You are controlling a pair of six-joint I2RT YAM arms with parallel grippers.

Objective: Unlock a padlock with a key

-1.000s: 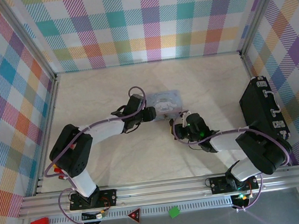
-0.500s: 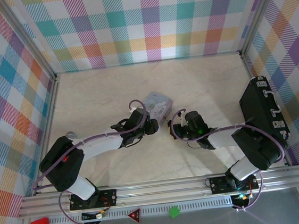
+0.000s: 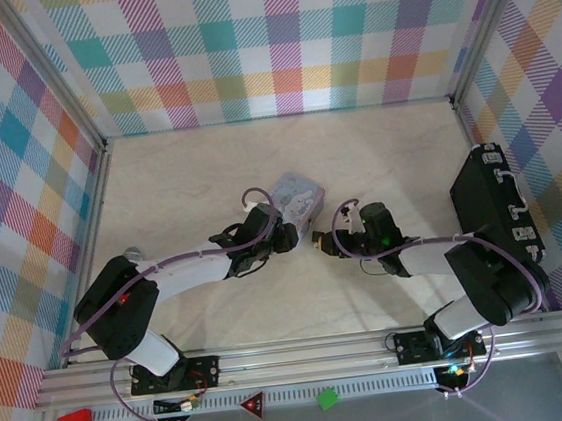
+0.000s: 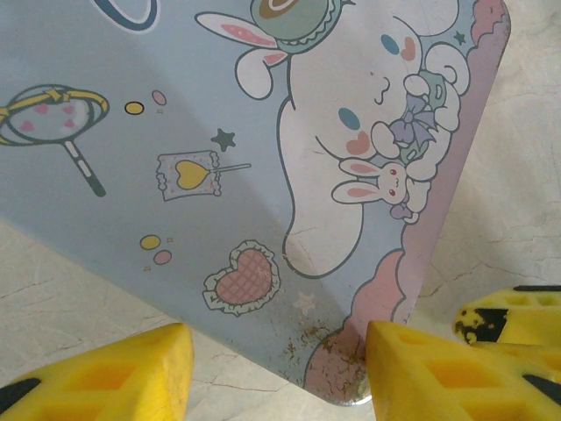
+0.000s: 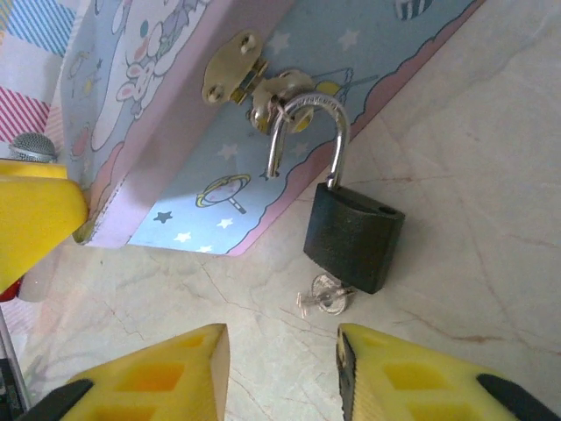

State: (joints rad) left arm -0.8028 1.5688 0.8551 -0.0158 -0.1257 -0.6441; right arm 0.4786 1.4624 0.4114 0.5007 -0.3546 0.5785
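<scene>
- Left gripper (image 4: 279, 349) spread wide around tin's (image 4: 219, 132) corner.
- Right gripper (image 5: 280, 355) open, empty (padlock (image 5: 353, 237) just ahead).
- Key (image 5: 323, 296) in padlock, shackle (image 5: 307, 107) through tin's hasp (image 5: 254, 83).

Dark padlock (image 5: 355, 237), shackle open, hooked through hasp (image 5: 230, 70); silvery key (image 5: 323, 296) in its keyhole.

Blue cartoon-printed tin (image 4: 219, 132), pink-edged, on a pale marbled table (image 4: 526, 175). Left gripper (image 4: 279, 373) spread wide. The tin's rounded corner sits between its yellow fingers (image 4: 114, 373), close against the right-hand one.
</scene>
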